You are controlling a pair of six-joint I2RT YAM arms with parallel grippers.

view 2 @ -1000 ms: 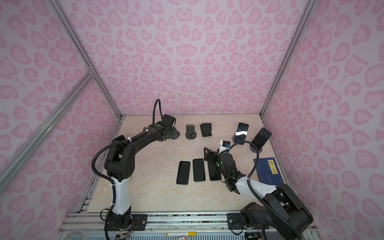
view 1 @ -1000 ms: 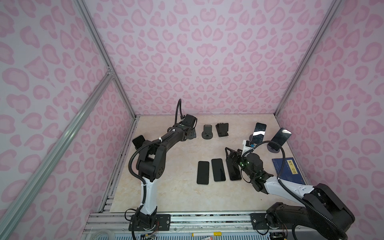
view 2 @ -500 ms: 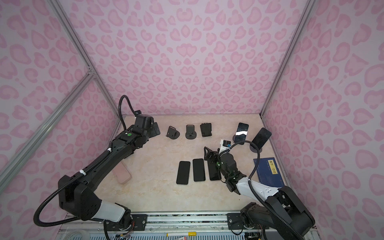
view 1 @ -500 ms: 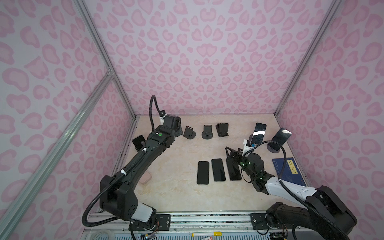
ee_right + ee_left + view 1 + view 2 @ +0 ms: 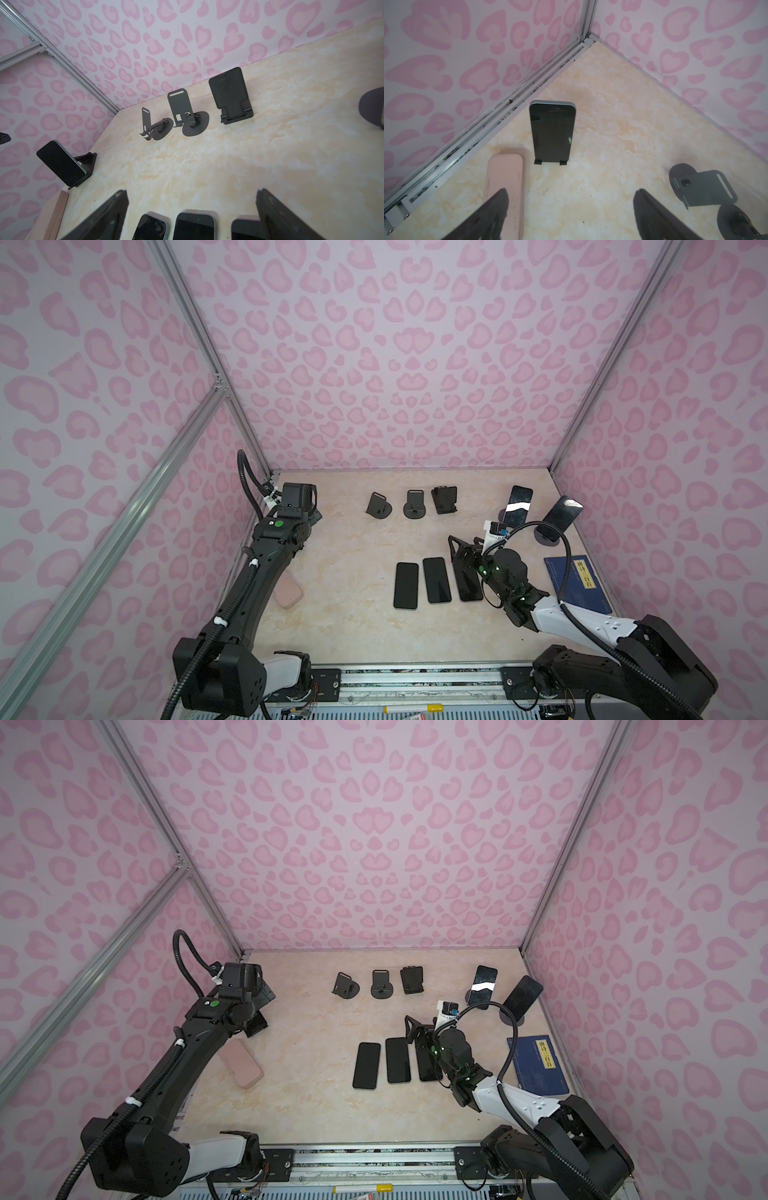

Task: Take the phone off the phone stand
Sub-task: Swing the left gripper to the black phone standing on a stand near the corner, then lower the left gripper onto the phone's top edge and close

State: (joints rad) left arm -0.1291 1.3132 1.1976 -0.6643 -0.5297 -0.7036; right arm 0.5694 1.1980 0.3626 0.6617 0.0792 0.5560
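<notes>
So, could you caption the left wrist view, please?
Left jaws open toward a dark phone leaning in its stand, pink case beside.

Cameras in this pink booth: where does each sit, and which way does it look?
Both top views: twin camera high over the front edge, looking down across the table; left arm and right arm show.
Left wrist: rides the left arm, facing the back-left corner and a phone propped on its stand; the open left end effector frames it.
Right wrist: rides the right arm, low over three flat phones, facing the empty stands; the open right end effector shows.
Shared: both wrist views catch that propped phone.
</notes>
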